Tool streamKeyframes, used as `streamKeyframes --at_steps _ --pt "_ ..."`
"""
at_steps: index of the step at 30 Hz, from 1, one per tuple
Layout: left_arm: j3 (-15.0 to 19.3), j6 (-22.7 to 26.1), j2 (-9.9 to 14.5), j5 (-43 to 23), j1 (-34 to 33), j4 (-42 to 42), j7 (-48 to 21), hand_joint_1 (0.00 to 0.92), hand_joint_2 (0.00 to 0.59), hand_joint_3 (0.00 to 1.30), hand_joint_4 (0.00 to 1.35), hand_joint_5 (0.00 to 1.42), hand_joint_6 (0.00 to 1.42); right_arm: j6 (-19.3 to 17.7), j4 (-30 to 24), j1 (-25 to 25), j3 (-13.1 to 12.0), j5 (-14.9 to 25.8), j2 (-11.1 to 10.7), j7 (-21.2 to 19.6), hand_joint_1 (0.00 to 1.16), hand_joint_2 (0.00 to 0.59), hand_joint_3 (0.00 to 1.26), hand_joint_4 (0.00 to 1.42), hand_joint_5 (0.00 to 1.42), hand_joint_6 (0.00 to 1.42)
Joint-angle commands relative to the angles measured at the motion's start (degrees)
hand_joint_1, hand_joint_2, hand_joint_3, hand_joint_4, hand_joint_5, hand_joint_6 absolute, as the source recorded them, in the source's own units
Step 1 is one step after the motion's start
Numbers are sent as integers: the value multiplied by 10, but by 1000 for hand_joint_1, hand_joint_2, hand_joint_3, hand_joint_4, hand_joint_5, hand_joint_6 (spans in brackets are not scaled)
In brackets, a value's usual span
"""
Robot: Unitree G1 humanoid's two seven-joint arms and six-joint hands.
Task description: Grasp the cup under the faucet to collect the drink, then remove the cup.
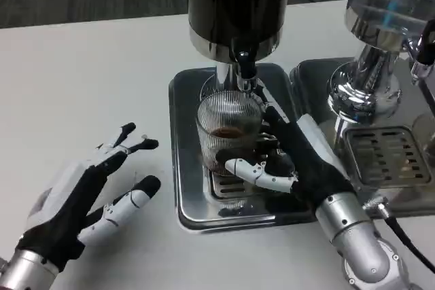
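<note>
A ribbed clear glass cup [228, 132] with a little dark drink in it stands on the steel drip tray [187, 188], directly below the black faucet [243, 64] of the dark drink dispenser [234, 5]. My right hand [289, 161] wraps around the cup from the right, thumb across its front low down and fingers behind it. My left hand [88, 198] hovers over the white table left of the tray, fingers spread and holding nothing. No stream from the faucet is visible.
A second dispenser [380, 39] with a chrome base stands at the right on its own tray with a slotted grate [384, 157]. Bare white table stretches to the left and behind the left hand.
</note>
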Motion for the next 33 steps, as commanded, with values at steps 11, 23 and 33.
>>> streamKeyframes --at_steps 11,23,33 --pt "6 10 0 -1 14 -13 8 0 184 267 0 24 0 -38 48 -25 -3 18 16 -3 705 179 65 211 355 524" --pt "9 13 -1 -2 21 -20 11 0 184 269 0 24 0 -56 72 -37 -4 9 27 -31 802 180 213 339 499 646" --pt "13 16 -3 -2 25 -26 9 0 185 276 0 24 0 -84 97 -44 -8 9 29 -54 878 183 315 414 612 806"
